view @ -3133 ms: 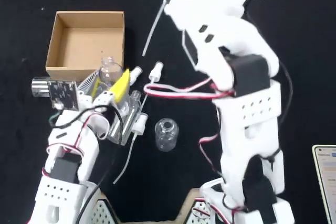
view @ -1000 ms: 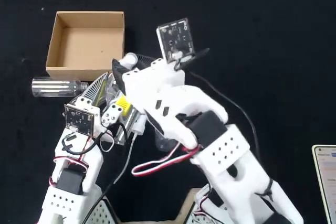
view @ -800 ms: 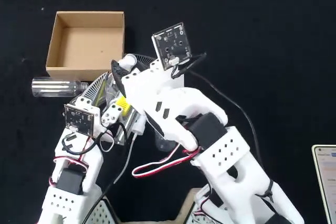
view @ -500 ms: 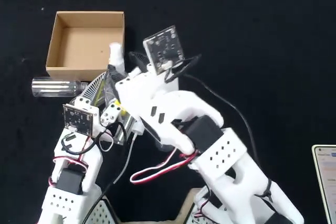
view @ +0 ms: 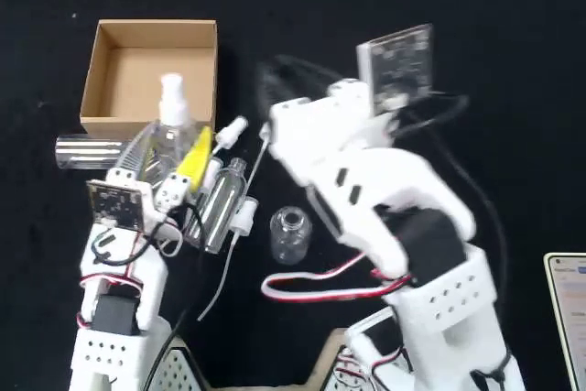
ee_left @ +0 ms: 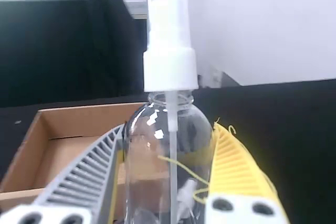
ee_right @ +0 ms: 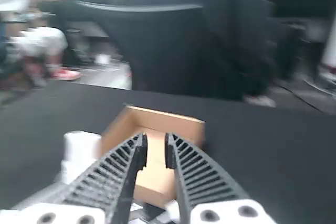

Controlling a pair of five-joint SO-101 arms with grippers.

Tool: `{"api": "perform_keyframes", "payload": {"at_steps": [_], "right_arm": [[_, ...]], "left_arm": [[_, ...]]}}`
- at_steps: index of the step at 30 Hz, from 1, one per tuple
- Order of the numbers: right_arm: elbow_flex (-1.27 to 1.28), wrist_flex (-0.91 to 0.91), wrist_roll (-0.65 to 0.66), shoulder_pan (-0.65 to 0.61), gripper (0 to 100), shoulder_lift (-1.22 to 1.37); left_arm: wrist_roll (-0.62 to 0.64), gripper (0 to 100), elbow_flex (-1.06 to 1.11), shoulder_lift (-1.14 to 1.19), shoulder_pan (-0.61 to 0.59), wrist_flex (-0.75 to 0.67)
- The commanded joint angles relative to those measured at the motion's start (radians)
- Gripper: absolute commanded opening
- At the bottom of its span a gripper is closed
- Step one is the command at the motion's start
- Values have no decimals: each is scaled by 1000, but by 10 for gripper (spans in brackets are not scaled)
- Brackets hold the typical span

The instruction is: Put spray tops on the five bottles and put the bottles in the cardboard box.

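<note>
My left gripper [view: 174, 141] [ee_left: 170, 129] is shut on an upright clear bottle [view: 168, 137] [ee_left: 157, 166] with a white spray top [view: 171, 98] [ee_left: 169, 45] on its neck, right at the cardboard box's [view: 151, 69] [ee_left: 63, 140] near wall. My right gripper [ee_right: 155, 153] hangs raised and apart from the bottle, its fingers a narrow gap apart with nothing between them; that bottle's white top [ee_right: 81, 153] and the box [ee_right: 157, 129] lie beyond it. A second bottle [view: 220, 200] lies beside the left arm. An uncapped bottle [view: 291, 233] stands in the middle. Another bottle [view: 84, 151] lies at the box's near left corner.
Several loose spray tops lie on the black table, among them one [view: 233, 128] by the yellow finger, one [view: 244, 218] with its long tube trailing toward the front. The right arm's white body [view: 375, 180] looms over the table's middle. A tablet edge [view: 568, 309] is at right.
The right gripper set the spray top on the bottle held by the left gripper, let go and swung up and away to the right. The left gripper drifted slightly left with the bottle.
</note>
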Motion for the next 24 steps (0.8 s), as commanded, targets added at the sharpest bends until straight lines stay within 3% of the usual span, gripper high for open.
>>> {"api": "perform_keyframes", "payload": {"at_steps": [1,6,12,18,24], "right_arm": [[-16,114,12,149,50,-31],[252,20,5,325,50,-31],[559,-331,9,353,50,-31],[700,-526,8,407,50,-24],[843,-733,11,419,50,-24]], "left_arm": [[5,30,-143,-17,-108,-23],[5,30,-228,-15,-176,-29],[3,30,-203,77,-179,-259],[2,30,-288,436,-223,-471],[-6,33,-529,957,-236,-680]]}}
